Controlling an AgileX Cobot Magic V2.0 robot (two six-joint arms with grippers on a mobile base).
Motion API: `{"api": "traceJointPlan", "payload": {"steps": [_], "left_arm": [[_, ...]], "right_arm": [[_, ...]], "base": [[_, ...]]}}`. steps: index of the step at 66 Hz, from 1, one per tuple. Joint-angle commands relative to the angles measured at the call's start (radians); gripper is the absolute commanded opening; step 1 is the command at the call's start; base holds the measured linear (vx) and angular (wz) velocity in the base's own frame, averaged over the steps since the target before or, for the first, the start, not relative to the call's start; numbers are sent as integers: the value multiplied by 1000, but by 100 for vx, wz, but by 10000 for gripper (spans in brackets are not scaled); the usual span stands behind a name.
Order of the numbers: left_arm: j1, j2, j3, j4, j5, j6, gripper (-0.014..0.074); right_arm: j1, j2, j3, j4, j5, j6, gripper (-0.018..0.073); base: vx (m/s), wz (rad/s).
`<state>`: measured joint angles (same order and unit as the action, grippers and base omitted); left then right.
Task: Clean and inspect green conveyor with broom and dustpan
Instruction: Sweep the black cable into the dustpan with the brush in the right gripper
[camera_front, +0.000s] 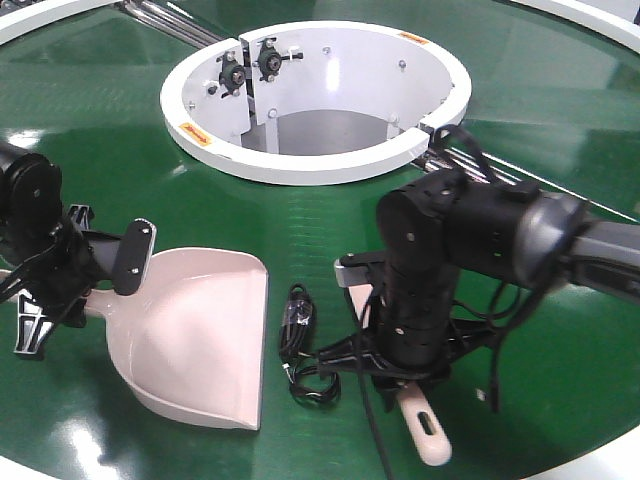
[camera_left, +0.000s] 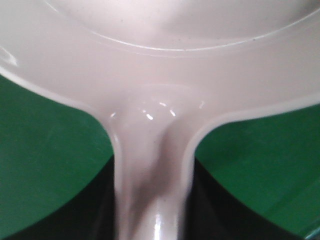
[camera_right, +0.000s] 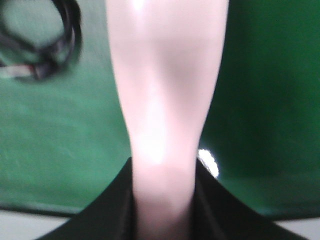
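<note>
left pincer (camera_left: 152, 210) is clamped on the dustpan (camera_front: 200, 340) handle lower left, right pincer (camera_right: 162, 210) pinches the broom (camera_front: 425, 430) lower centre on the green conveyor (camera_front: 100, 130), and honestly that coiled black cable (camera_front: 300, 340) between them looks likely to tangle round the broom instead of sliding in.

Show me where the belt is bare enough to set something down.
Bare belt lies between the white ring and the dustpan, and at the near right, between the right arm and the belt's edge. Crowded: the gap between dustpan and broom, where a black cable lies.
</note>
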<state>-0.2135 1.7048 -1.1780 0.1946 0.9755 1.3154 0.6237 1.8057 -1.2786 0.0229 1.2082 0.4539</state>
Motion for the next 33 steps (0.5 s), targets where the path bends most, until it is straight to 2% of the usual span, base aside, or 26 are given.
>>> {"api": "traceJointPlan", "payload": {"steps": [1,9,20,33], "left_arm": [[-9,-35,-20,-9,5,14,-6],[-9,-35,-20,-9,5,14,-6],[-9,-35,-20,-9,5,14,-6],[-9,-35,-20,-9,5,14,-6]], "right_arm": [[-1,-2,-55,11,83,43,-4],[5,27,-55,63,83,58,-4],[52,50,-76,77,83,65,-4],[112,125,-196,126,83,61,-3]], "base": [[0,0],[0,0],[0,0],[0,0]]}}
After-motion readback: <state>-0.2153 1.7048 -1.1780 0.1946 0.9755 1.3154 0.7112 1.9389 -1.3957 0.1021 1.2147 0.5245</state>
